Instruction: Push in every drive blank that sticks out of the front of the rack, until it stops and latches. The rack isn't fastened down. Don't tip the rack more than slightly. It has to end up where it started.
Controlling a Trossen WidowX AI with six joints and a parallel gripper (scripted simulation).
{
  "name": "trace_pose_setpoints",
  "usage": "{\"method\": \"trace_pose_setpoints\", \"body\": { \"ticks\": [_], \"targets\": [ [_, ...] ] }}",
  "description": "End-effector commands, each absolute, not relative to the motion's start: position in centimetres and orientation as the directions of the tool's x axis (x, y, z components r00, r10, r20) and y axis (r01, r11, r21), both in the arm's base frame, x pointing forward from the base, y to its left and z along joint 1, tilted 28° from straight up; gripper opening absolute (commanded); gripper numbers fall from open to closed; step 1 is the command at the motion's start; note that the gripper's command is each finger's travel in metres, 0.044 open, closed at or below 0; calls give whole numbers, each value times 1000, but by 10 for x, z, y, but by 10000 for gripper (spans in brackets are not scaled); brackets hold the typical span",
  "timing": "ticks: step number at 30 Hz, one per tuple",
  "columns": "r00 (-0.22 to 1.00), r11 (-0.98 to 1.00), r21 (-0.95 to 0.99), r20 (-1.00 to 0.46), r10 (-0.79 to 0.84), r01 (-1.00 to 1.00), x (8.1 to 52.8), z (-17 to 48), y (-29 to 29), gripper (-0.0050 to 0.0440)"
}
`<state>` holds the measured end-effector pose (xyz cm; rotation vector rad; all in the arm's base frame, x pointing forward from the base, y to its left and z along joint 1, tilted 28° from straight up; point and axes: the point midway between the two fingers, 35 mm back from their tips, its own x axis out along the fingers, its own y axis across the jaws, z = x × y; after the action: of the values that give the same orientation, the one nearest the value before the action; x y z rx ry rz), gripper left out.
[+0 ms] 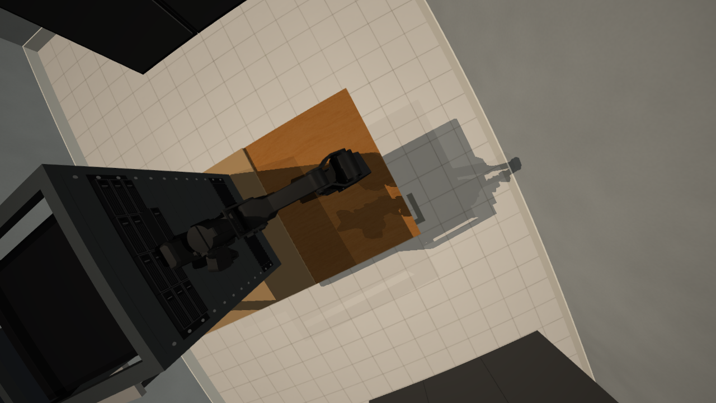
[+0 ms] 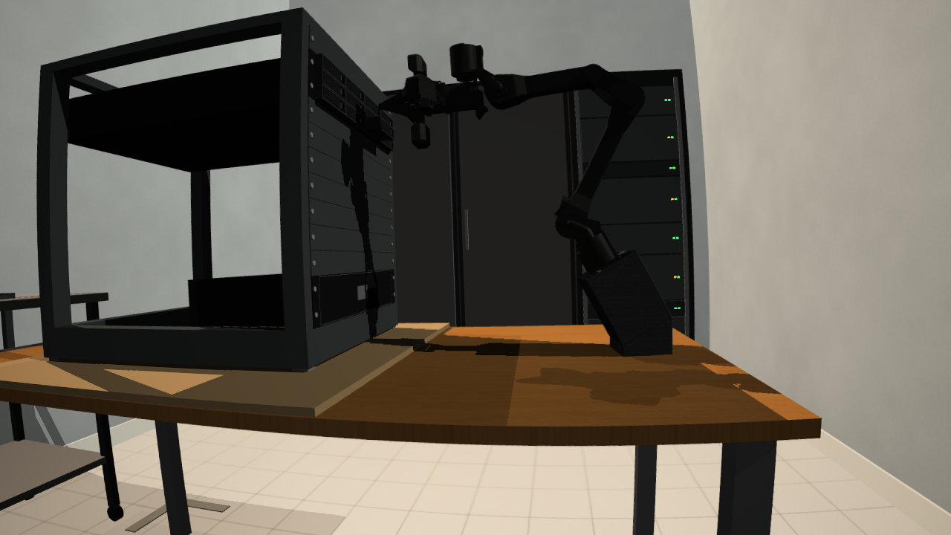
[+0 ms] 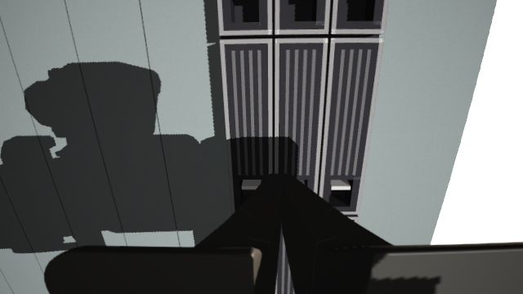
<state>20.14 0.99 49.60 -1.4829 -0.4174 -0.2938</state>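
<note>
Item, one shut, empty gripper [image 1: 167, 254] [image 2: 381, 106] [image 3: 279, 184], mine, near the upper drive bank; item, one protruding drive blank [image 1: 160, 220] [image 2: 374, 124] at the bank's lower row; hazards, an off-centre push catching its neighbour, or excess force sliding or tipping my unfastened rack [image 1: 95, 270] [image 2: 294, 199] [image 3: 409, 122].

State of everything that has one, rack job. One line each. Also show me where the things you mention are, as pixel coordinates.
Black parallel-jaw claw [image 2: 383, 105] [image 3: 279, 184]: shut, nothing between its fingers.
Black open-frame rack [image 1: 95, 265] [image 2: 293, 199] [image 3: 413, 122]: standing upright.
Dark protruding drive blank [image 1: 159, 218] [image 2: 372, 124]: sticking out, not pushed in.
Three grey grooved drive blanks [image 3: 300, 102] side by side: seated in their row, latching can't be told.
Black server cabinet [image 2: 628, 146]: indicator lights lit, green and amber.
</note>
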Motion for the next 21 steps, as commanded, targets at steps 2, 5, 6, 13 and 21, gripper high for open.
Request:
{"method": "trace_pose_setpoints", "body": {
  "ticks": [2,5,6,13,21],
  "targets": [
    [882,71,-883,468,64,463,195,506,10,-50],
    [882,71,-883,468,64,463,195,506,10,-50],
    [882,71,-883,468,64,463,195,506,10,-50],
    [886,73,-887,460,64,455,196,502,10,-50],
    [886,79,-887,460,64,455,196,502,10,-50]
  ]
}}
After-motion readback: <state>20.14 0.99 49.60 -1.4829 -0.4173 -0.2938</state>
